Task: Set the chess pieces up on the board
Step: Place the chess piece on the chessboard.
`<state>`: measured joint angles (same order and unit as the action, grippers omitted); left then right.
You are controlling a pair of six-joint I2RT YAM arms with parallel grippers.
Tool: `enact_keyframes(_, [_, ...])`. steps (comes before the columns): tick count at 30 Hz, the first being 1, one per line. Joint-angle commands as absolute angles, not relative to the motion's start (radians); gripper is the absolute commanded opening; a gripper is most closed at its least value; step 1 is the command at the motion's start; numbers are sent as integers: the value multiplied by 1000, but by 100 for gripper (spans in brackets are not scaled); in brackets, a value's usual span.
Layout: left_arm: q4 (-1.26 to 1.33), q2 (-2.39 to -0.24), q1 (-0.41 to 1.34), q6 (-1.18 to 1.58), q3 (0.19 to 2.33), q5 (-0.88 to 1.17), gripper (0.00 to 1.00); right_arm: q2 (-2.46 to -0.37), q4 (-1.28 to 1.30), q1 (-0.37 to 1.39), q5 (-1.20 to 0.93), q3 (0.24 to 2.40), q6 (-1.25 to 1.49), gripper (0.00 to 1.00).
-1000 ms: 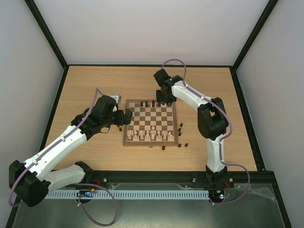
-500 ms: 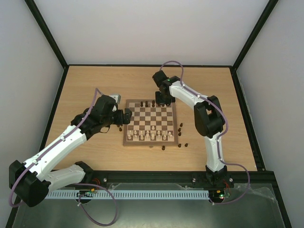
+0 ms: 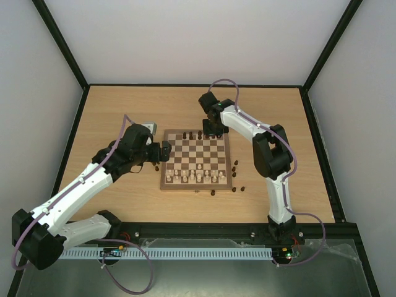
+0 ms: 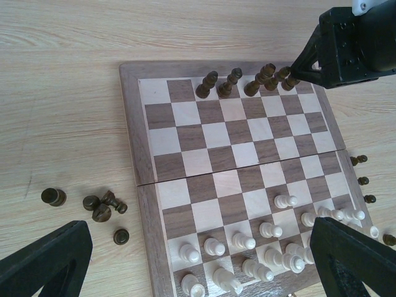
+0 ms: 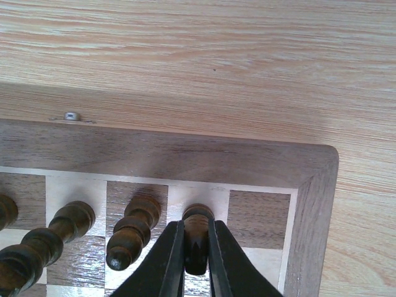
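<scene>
gripping dark chess piece [image 5: 197, 228], right claw [image 5: 196, 250] clamped around it

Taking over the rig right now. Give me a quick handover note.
Right gripper: shut on a dark piece at a far-row square near the corner of the board, not yet released.
Left gripper: open, empty, above the board's left side.
Done: a few dark pieces stand on the far row; cream pieces fill the near rows.
Left: loose dark pieces on the table left of the board, more on its right.
</scene>
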<state>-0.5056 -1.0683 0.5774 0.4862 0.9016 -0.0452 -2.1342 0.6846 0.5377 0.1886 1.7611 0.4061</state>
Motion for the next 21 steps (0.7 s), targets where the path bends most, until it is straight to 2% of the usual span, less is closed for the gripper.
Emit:
enact_keyframes(1, [-506, -1063, 571, 486, 900, -48, 100, -2152, 746, 535, 198, 1784, 400, 13])
enact_keyframes(14, [-506, -1069, 572, 486, 902, -48, 100, -2103, 752, 534, 207, 1769, 403, 26])
enact_keyframes(21, [-525, -1086, 566, 494, 906, -77, 100, -1970, 734, 535, 231, 1677, 427, 47])
